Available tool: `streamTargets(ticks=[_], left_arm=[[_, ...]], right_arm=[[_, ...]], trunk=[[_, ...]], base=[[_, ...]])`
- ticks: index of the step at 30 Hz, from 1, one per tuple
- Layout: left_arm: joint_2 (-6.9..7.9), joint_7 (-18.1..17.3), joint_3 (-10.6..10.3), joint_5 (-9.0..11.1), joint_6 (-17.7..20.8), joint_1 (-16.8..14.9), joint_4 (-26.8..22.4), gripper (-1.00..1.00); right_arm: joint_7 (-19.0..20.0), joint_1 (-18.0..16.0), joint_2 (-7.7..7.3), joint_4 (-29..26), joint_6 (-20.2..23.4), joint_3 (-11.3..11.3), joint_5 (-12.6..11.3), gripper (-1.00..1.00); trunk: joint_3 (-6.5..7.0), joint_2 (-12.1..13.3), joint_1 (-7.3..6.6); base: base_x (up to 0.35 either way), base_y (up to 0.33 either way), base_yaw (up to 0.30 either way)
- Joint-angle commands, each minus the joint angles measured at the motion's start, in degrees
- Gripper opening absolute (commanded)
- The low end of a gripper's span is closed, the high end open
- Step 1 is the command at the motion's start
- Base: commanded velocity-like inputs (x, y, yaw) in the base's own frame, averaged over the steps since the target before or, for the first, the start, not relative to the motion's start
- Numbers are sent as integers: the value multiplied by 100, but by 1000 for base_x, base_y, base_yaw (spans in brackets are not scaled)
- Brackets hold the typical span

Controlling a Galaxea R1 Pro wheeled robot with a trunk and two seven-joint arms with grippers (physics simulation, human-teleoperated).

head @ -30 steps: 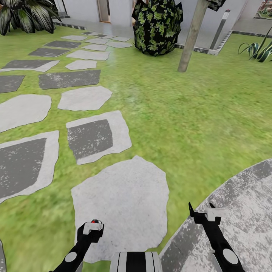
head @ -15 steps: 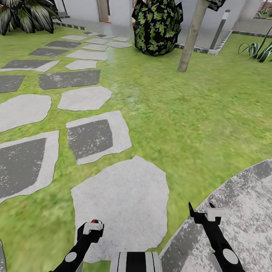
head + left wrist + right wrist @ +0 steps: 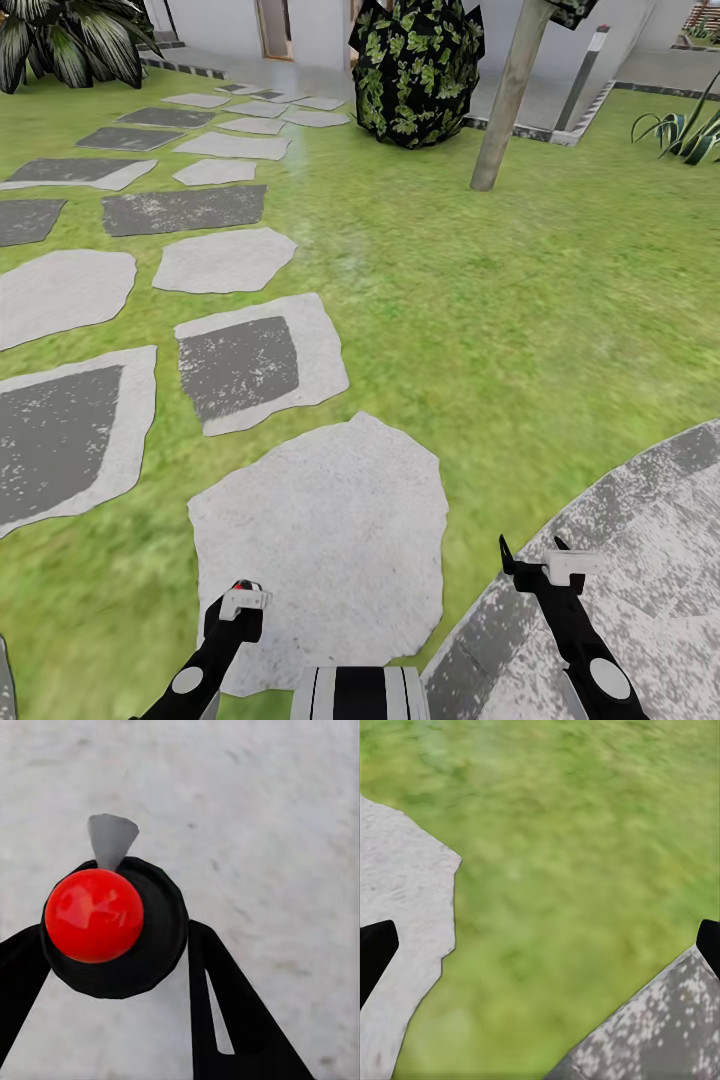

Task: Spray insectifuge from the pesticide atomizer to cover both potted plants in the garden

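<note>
- Left gripper (image 3: 240, 603) grips the sprayer (image 3: 112, 926), red cap up, over a pale flat stone (image 3: 330, 530).
- Right gripper (image 3: 533, 560) is spread wide w/ nothing in it, by the round patio (image 3: 640, 540) edge.
- Grass (image 3: 500, 300) all around.

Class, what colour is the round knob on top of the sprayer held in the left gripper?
Bright red knob, seen best in the left wrist view.

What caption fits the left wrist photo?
Left gripper shut on an atomizer with a red top, above a pale stone slab.
</note>
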Motion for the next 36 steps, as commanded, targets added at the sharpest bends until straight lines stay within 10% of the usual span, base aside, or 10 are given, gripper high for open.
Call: streamTargets(ticks=[1,12,36], left_arm=[[4,5,-18,-11,-18,-2,2,-100],[-2,-1,-25,-9,-18,-2,-21,-100],[-7,-3,-18,-9,13,-4,-21,-100]], right_arm=[[-1,-2,-1,2,-16,0,0,100],[-1,-2,0,2,-16,0,-3,100],[-1,-2,4,1,-25,4,11,100]], trunk=[[-3,-1,-1],[-3,-1,-1],[529,31,-63]], base=[[0,0,0],[0,0,0],[0,0,0]])
